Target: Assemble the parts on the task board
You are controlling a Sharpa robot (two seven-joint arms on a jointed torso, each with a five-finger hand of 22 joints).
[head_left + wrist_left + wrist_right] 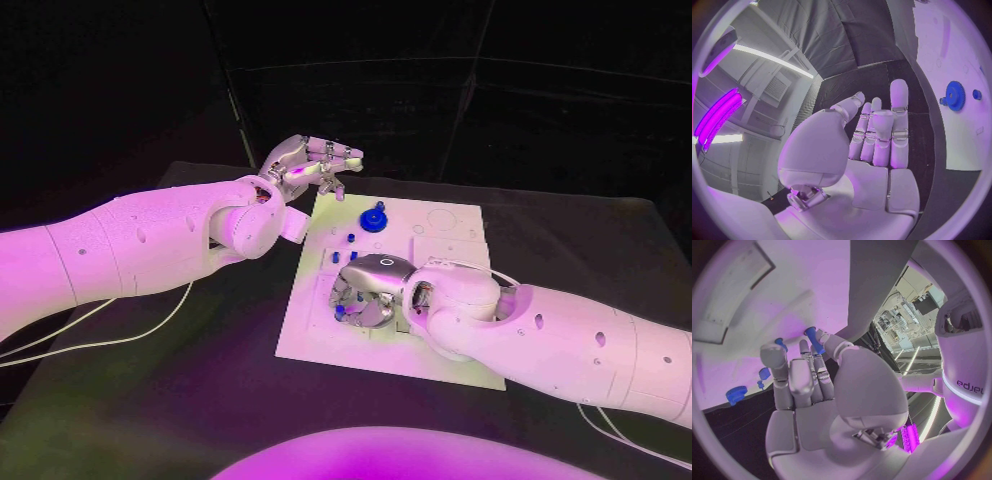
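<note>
1. Task board (440,345): white plate at centre frame on the black table (173,400), long axis running from top to bottom of the head view.
2. Blue gear (375,218): standing on the upper part of the board, near its left edge; also seen at the right rim of the left wrist view (954,95), beside a small blue peg (977,94).
3. Small blue pegs (349,238): clustered on the board just below the gear, between gear and right hand.
4. Left hand (306,160): raised above the board's upper left corner, well apart from the gear; fingers extended side by side, palm bare, nothing held (left wrist view (873,145)).
5. Right hand (372,290): lowered over the left-centre of the board, palm down; fingertips near a blue pin (814,340) (right wrist view (811,385)).
6. Further blue parts: two pegs (764,374) on the board beyond the right hand's fingers.
7. Cable (101,335): pale line on the table under the left arm, lower left of the head view.
</note>
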